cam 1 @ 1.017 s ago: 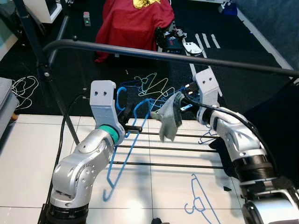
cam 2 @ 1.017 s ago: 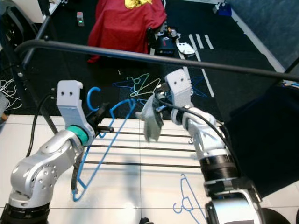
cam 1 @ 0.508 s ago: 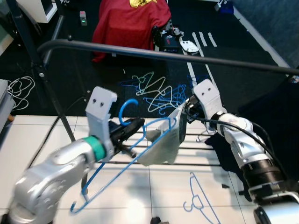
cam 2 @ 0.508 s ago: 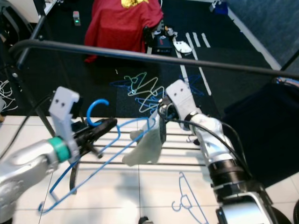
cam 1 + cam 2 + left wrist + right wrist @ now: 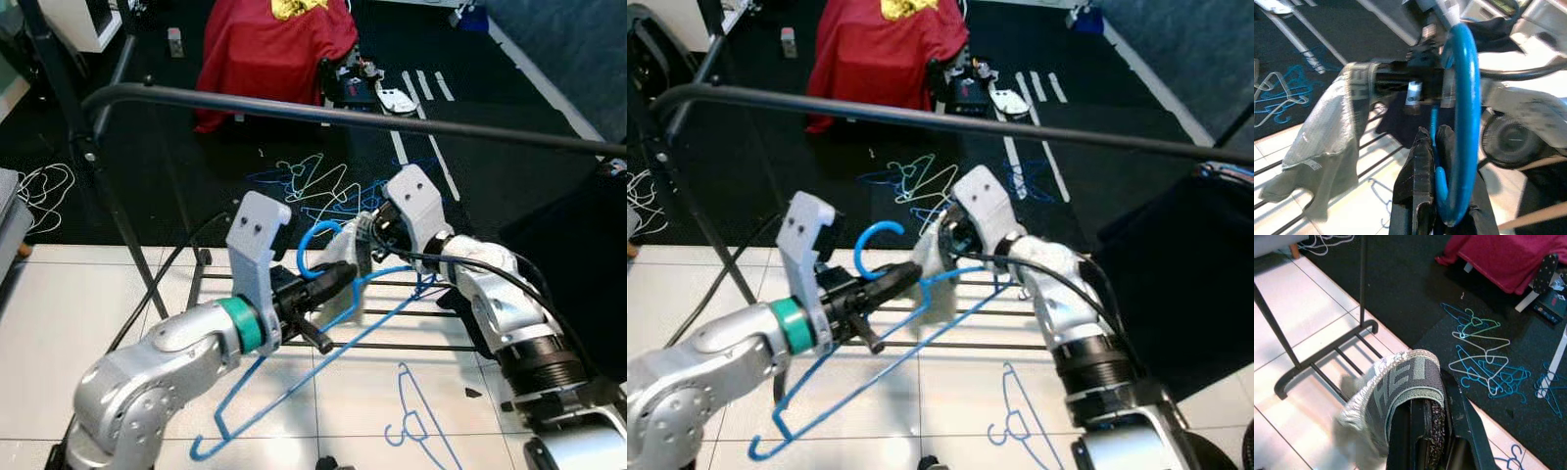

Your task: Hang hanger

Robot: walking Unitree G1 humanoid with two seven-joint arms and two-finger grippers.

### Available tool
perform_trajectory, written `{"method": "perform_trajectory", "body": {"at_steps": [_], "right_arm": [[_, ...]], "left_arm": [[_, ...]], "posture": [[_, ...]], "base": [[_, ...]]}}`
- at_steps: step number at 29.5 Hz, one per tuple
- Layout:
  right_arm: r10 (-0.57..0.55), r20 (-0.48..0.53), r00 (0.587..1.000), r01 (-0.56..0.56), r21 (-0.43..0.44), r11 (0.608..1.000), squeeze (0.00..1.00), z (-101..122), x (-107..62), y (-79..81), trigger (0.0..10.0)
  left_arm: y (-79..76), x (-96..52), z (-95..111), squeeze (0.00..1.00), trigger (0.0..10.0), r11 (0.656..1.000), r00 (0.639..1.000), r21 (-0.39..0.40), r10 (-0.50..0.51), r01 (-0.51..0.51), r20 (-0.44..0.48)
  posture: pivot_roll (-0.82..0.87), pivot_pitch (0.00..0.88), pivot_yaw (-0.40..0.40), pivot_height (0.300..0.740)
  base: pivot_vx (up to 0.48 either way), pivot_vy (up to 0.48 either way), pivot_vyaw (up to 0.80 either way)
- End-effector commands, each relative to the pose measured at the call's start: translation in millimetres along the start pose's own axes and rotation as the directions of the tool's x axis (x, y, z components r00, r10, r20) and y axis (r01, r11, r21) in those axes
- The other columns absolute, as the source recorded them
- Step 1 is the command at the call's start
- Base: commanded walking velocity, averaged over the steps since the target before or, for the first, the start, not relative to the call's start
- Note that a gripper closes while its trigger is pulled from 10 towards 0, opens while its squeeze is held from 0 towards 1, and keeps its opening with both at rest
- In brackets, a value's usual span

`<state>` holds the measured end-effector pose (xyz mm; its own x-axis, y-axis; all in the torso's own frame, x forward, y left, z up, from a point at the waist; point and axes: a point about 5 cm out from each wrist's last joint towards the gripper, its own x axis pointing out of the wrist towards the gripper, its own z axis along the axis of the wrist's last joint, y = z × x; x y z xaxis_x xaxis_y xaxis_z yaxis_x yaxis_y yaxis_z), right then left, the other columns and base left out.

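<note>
My left gripper (image 5: 336,280) is shut on the neck of a blue hanger (image 5: 323,360), just below its hook (image 5: 1465,93). The hanger's body slopes down towards the white floor. My right gripper (image 5: 366,238) is shut on a grey garment (image 5: 341,251) by its lettered waistband (image 5: 1400,382). It sits right beside the hanger's hook. The garment (image 5: 1322,147) hangs bunched between the two grippers. The black rail (image 5: 343,113) of the rack runs across above both arms.
The rack's base bars (image 5: 392,347) lie on the white tiles below the arms. A loose blue hanger (image 5: 423,427) lies on the floor in front. Several hangers (image 5: 323,184) are piled on the dark carpet beyond, near a red cloth (image 5: 274,49). A dark garment (image 5: 578,255) hangs at the right.
My left arm has carried the blue hanger to the right and up, so its hook is now nearer the right gripper. The grey garment has gathered closer to the right gripper.
</note>
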<state>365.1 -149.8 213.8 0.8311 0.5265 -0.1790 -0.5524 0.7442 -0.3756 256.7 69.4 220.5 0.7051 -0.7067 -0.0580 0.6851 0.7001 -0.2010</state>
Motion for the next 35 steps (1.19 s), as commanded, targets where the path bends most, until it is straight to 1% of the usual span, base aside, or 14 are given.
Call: {"method": "perform_trajectory", "body": {"at_steps": [1, 2, 3, 6, 10, 12, 15, 17, 21, 23, 25, 27, 31, 35], "right_arm": [[-0.001, 0.01, 1.0, 0.001, 0.024, 1.0, 0.0, 0.4, -5.3, -2.4, 10.0], [-0.006, 0.002, 1.0, 0.006, 0.024, 1.0, 0.0, -2.1, -7.5, -3.5, 10.0], [-0.006, 0.002, 1.0, 0.006, 0.024, 1.0, 0.0, -2.1, -7.5, -3.5, 10.0], [-0.021, -0.013, 1.0, 0.022, 0.037, 0.999, 0.0, -8.0, -11.9, -6.0, 10.0], [-0.021, -0.013, 1.0, 0.021, 0.04, 0.999, 0.0, -8.3, -13.1, -5.6, 10.0], [-0.021, -0.019, 1.0, 0.022, 0.038, 0.999, 0.0, -9.8, -14.0, -5.3, 10.0], [-0.024, -0.033, 0.999, 0.025, 0.031, 0.999, 0.0, -13.4, -14.3, -5.3, 10.0], [-0.02, -0.055, 0.998, 0.021, 0.026, 0.999, 0.0, -19.9, -13.9, -3.3, 10.0], [-0.018, -0.062, 0.998, 0.02, 0.023, 1.0, 0.0, -22.0, -13.9, -2.4, 10.0], [-0.012, -0.084, 0.996, 0.013, 0.011, 1.0, 0.0, -30.0, -12.2, 3.6, 10.0], [-0.012, -0.105, 0.994, 0.011, -0.011, 1.0, 0.0, -36.5, -12.1, 6.8, 10.0], [-0.013, -0.113, 0.994, 0.011, -0.017, 1.0, 0.0, -38.9, -12.6, 7.1, 10.0], [-0.005, -0.116, 0.993, 0.003, -0.015, 1.0, 0.0, -39.1, -14.8, 6.6, 10.0], [-0.017, -0.128, 0.992, 0.013, -0.035, 0.999, 0.0, -40.9, -17.4, 1.7, 10.0]], "left_arm": [[9.8, 3.4, -3.7, 0.0, 10.0, 0.994, 0.995, 0.019, 0.104, -0.104, -0.011], [18.6, 1.7, -4.2, 0.0, 10.0, 0.986, 0.986, 0.034, 0.163, -0.163, -0.015], [18.6, 1.7, -4.2, 0.0, 10.0, 0.986, 0.986, 0.034, 0.163, -0.163, -0.015], [37.4, -8.7, -4.7, 0.0, 10.0, 0.959, 0.962, 0.097, 0.27, -0.267, -0.024], [46.9, -13.5, -4.0, 0.0, 10.0, 0.941, 0.945, 0.101, 0.326, -0.323, -0.02], [52.8, -17.0, 1.1, 0.0, 10.0, 0.935, 0.937, 0.066, 0.349, -0.348, 0.0], [51.0, -18.9, 7.2, 0.0, 10.0, 0.95, 0.951, 0.03, 0.31, -0.31, 0.02], [40.7, -21.3, 10.8, 0.0, 10.0, 0.982, 0.982, -0.025, 0.19, -0.189, 0.025], [37.2, -21.8, 11.1, 0.0, 10.0, 0.988, 0.988, -0.036, 0.153, -0.152, 0.024], [26.6, -21.4, 10.4, 0.0, 10.0, 0.995, 0.997, -0.078, 0.071, -0.068, 0.029], [20.9, -20.7, 11.2, 0.0, 10.0, 0.995, 0.999, -0.099, 0.034, -0.03, 0.041], [20.0, -20.7, 11.8, 0.0, 10.0, 0.995, 0.999, -0.099, 0.031, -0.026, 0.043], [23.1, -20.5, 7.4, 0.0, 10.0, 0.996, 0.997, -0.054, 0.075, -0.074, 0.019], [21.4, -23.5, 6.3, 0.0, 10.0, 0.997, 0.999, -0.058, 0.041, -0.041, 0.003]], "posture": [[-0.06, 0.131, -0.004, 0.74], [-0.06, 0.133, -0.003, 0.74], [-0.06, 0.133, -0.003, 0.74], [-0.05, 0.134, 0.0, 0.74], [-0.05, 0.133, 0.003, 0.74], [-0.05, 0.133, 0.002, 0.74], [-0.04, 0.132, 0.002, 0.74], [-0.04, 0.133, 0.001, 0.74], [-0.04, 0.133, 0.001, 0.74], [-0.04, 0.133, 0.003, 0.74], [-0.04, 0.133, 0.002, 0.74], [-0.04, 0.133, 0.002, 0.74], [-0.04, 0.133, 0.002, 0.74], [-0.04, 0.135, 0.0, 0.74]], "base": [[0.0, 0.0, 0.0], [0.0, 0.0, 0.0], [0.0, 0.0, 0.0], [0.0, 0.0, 0.0], [0.0, 0.0, 0.0], [0.0, 0.0, 0.0], [0.0, 0.0, 0.0], [0.0, 0.0, 0.0], [0.0, 0.0, 0.0], [0.0, 0.0, 0.0], [0.0, 0.0, 0.0], [0.0, 0.0, 0.0], [0.0, 0.0, 0.0], [0.0, 0.0, 0.0]]}}
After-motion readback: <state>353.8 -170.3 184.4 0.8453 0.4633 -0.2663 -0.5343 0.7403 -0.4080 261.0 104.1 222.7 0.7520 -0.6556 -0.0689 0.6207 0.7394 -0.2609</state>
